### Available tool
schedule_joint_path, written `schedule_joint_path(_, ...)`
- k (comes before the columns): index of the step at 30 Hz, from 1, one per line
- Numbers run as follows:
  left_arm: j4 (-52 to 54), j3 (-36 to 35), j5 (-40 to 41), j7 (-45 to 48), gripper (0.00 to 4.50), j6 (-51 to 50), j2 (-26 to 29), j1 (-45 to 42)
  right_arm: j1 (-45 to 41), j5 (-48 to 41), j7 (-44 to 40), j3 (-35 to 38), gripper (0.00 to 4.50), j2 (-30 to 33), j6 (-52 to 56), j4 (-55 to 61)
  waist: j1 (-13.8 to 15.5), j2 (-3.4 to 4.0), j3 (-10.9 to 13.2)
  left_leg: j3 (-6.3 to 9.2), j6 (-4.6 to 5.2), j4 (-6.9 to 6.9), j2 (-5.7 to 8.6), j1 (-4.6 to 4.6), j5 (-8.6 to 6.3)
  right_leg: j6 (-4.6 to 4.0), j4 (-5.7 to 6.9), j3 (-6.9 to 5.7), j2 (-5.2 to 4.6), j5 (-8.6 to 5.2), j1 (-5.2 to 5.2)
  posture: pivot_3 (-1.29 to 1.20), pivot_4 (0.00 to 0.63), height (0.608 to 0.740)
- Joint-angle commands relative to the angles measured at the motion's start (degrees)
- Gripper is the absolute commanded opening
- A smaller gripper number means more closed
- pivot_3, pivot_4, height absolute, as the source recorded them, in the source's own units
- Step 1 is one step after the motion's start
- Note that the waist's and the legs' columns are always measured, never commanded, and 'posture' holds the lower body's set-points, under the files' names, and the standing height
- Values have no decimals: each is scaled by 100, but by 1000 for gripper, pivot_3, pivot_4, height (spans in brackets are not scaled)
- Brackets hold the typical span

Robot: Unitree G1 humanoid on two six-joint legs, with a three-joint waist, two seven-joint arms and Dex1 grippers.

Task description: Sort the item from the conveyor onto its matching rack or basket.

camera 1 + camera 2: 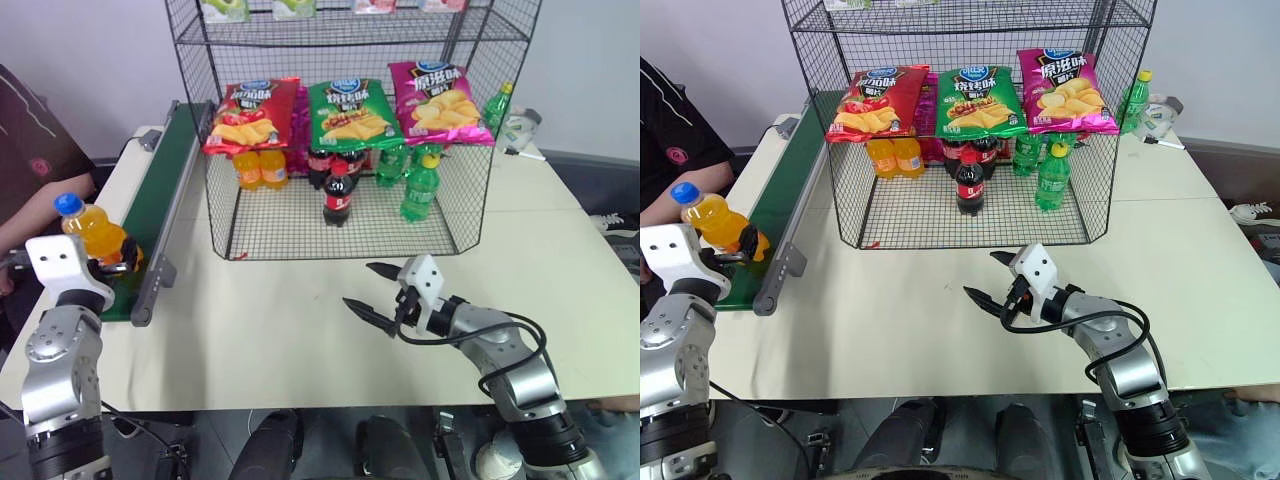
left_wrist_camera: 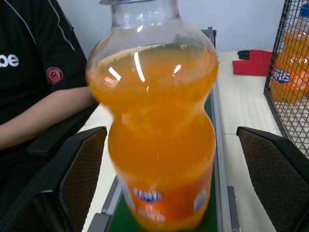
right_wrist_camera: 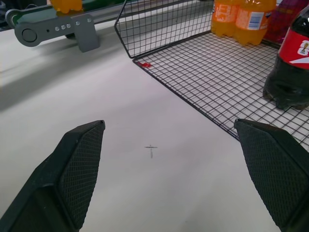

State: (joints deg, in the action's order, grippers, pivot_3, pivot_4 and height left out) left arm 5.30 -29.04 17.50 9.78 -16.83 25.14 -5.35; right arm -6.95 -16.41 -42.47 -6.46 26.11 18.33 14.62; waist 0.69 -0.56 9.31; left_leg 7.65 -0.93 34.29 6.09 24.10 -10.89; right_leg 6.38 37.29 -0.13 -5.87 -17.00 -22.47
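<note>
The orange soda bottle (image 1: 95, 232) stands tilted at the near end of the green conveyor (image 1: 165, 190), at the left edge of the head view, its blue cap leaning toward the upper left. The left gripper (image 2: 164, 159) has its two dark fingers spread wide on either side of the bottle; in the left wrist view a gap shows between each pad and the plastic, so it seems not to be clamped, though the bottle's base is cut off and contact low down cannot be ruled out. A person's dark sleeve and forearm (image 2: 43, 116) lie just beyond the belt on the far left. The black wire rack (image 1: 350, 150) fills the upper centre, with three snack bags (image 1: 350, 112) hung across its front; behind them on the mesh floor stand two orange bottles (image 1: 260, 168), several cola bottles (image 1: 338, 195) and some green bottles (image 1: 420, 188). The right gripper (image 1: 375, 290) hovers over the bare table (image 1: 290, 330) in the lower centre, fingers wide apart and holding nothing, just short of the rack's open front edge.
</note>
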Motion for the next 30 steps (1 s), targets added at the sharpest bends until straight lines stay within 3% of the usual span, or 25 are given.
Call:
schedule_joint_path(1,78,-160,1,-42,4500,143,121,-96,-64,9,16,-8,4453,-17,-98,206,0,0,0,0,0,0,0,0,0,0,0,0,0,0,0,0,150,740)
schedule_joint_path(4,69,-144,-26,-52,4500,182,137,-98,-54,39,20,-27,4453,-21,-124,189,1,0,0,0,0,0,0,0,0,0,0,0,0,0,0,0,150,740)
schedule_joint_path(7,68,-144,-35,-66,3674,239,124,-96,-45,77,16,-55,4500,-26,-146,176,9,0,0,0,0,0,0,0,0,0,0,0,0,0,0,0,150,740)
schedule_joint_path(9,85,-135,-30,-68,2890,252,111,-82,-36,101,21,-71,4500,-28,-164,170,8,0,0,1,0,0,0,0,0,0,0,0,0,0,0,0,150,740)
schedule_joint_path(16,332,-100,38,-16,2857,210,83,-12,-31,140,23,-86,4500,-33,-175,165,5,-1,0,2,-1,1,0,0,1,0,1,-1,1,0,0,0,150,740)
schedule_joint_path(24,1761,149,567,291,2857,-448,264,-125,-44,104,-39,69,4500,100,-180,131,2,-28,16,2,-1,1,0,1,1,-1,0,0,0,0,0,0,150,740)
schedule_joint_path(30,2901,1319,1081,496,2857,-1490,193,-444,-101,65,-79,324,4500,249,-201,102,3,-30,17,1,-1,5,3,4,1,0,-1,-1,1,0,6,0,150,740)
